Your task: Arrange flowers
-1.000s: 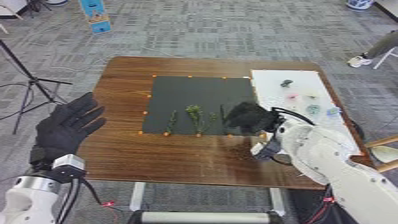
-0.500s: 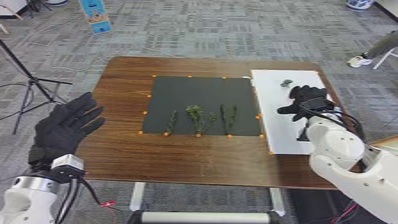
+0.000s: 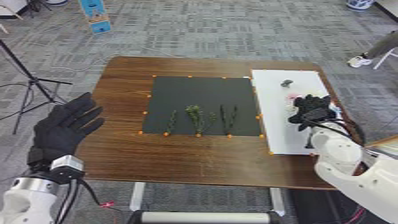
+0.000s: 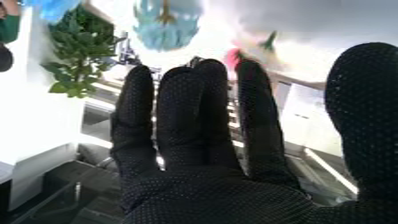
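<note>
Over the white board's right part is my right hand [image 3: 313,109], above the flower heads. Its fingers are straight and hold nothing; in the right wrist view the same hand [image 4: 191,135] faces a pale blue flower [image 4: 167,25], a pink flower [image 4: 234,58] and a deeper blue one [image 4: 55,7]. A pinkish flower [image 3: 291,97] peeks out beside the glove in the head view. Green stems lie on the black mat [image 3: 182,90]: a leafy one [image 3: 171,122], a bushier one [image 3: 195,114] and two thin ones [image 3: 233,119]. My left hand [image 3: 64,125] is open, left of the table.
The white board [image 3: 277,120] lies right of the mat, with a small dark grey object [image 3: 286,83] near its far end. Orange markers edge the mat on the brown table [image 3: 195,160]. A black tripod [image 3: 34,79] stands on the floor at the left.
My right hand has gone from the mat's right edge to the white board, then slightly toward the near side. One thin stem it had covered is uncovered. The left hand has stayed put.
</note>
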Tool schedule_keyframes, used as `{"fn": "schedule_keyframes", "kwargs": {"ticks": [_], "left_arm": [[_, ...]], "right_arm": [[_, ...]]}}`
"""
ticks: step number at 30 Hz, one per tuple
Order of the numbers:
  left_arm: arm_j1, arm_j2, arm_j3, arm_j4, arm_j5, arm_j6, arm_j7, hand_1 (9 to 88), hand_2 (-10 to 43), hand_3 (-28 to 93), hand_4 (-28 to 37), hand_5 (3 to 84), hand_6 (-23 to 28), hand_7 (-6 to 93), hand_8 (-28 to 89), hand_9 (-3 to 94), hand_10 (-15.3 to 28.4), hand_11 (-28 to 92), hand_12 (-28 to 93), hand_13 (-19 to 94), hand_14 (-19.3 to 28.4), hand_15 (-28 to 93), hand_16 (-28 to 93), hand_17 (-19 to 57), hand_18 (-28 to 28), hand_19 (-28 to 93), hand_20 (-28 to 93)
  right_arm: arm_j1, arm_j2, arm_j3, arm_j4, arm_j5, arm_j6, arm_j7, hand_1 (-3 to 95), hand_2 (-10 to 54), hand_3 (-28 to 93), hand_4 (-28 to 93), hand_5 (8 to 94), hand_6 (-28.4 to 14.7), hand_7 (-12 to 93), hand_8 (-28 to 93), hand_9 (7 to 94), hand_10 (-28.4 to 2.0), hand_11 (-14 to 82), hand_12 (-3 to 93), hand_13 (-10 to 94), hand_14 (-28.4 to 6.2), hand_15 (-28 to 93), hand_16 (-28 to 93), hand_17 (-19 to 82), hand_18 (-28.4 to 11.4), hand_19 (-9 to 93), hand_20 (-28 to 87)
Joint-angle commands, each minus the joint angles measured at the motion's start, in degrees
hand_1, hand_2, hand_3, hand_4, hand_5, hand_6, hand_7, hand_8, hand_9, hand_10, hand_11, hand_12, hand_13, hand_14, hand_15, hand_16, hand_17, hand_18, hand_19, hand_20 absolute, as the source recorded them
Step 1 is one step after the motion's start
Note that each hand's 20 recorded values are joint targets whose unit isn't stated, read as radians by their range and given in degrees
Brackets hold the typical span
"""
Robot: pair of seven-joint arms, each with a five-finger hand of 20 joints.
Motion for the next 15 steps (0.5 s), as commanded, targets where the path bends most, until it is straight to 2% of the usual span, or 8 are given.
{"fn": "schedule_keyframes", "kwargs": {"ticks": [1,4,7,10,11,15], "left_arm": [[0.4,-0.51,-0.09,-0.65,-0.29,0.52,0.28,22.4,-5.8,73,-28.3,35.5,4.0,20.7,-10,28.5,11.6,23,18,24,13.4,31,2,-8.9,20.9,44,13],[0.3,-0.4,-0.2,-0.67,-0.31,0.56,0.31,22.4,-5.7,72,-28.3,35.5,4.0,20.6,-10,28.6,11.6,23,18,24,13.4,31,2,-8.9,20.9,44,13],[0.3,-0.3,-0.72,-0.81,-0.23,0.54,0.52,22.5,-5.7,72,-28.3,35.4,4.0,20.7,-10,28.6,11.6,23,18,24,13.4,31,2,-8.9,20.9,44,13],[0.7,-0.18,-1.66,-1.35,-0.11,0.51,0.88,22.4,-5.8,73,-28.3,35.5,4.0,20.7,-10,28.6,11.6,23,18,24,13.3,31,2,-8.9,20.9,44,13],[0.7,-0.09,-1.99,-1.44,0.01,0.34,0.91,22.3,-5.8,73,-28.3,35.5,4.0,20.7,-10,28.6,11.6,23,18,24,13.3,31,2,-8.9,20.9,44,13],[1.1,0.42,-3.48,-2.02,-0.03,0.37,1.15,22.3,-5.8,73,-28.3,35.5,4.0,20.6,-10,28.6,11.5,23,18,24,13.3,31,2,-8.9,20.9,44,13]], "right_arm": [[4.3,-2.8,-4.5,3.4,-1.2,3.8,-0.8,26.7,-9.5,82,-28,46.3,-1.4,25,-12,40.5,-16.4,59.0,46.1,45,-15.7,81,38,19,-21.2,72,43],[5.8,-3.6,-7.0,5.6,-2.5,7.5,-0.3,26.6,-9.5,83,-28,50.2,-2.0,25,-12,44.1,-15.0,58.7,44.9,48,-15.1,80,38,20,-20.9,73,43],[6.6,-4.2,-8.7,7.4,-3.8,12.1,0.2,32.8,-9.5,84,-28,58.3,0.3,30,-13,53.8,-13.3,56.5,42.4,54,-12.7,79,38,23,-20.3,74,43],[6.7,-4.4,-9.7,8.4,-5.7,15.6,0.5,45.8,-9.5,78,-28,65.5,1.6,39,2,66.9,-9.5,42.1,57.6,61,-10.0,77,40,26,-19.5,75,43],[6.6,-4.3,-9.8,8.3,-6.0,16.0,0.6,48.4,-9.5,78,-28,68.1,2.0,42,4,69.8,-8.9,40.6,59.8,63,-9.4,77,40,27,-19.4,76,43],[6.6,-3.9,-10.2,8.0,-6.6,15.8,0.2,50.6,-9.5,79,-28,70.2,1.9,44,5,71.8,-8.9,41.5,61.8,65,-9.0,78,40,28,-19.2,76,43]]}}
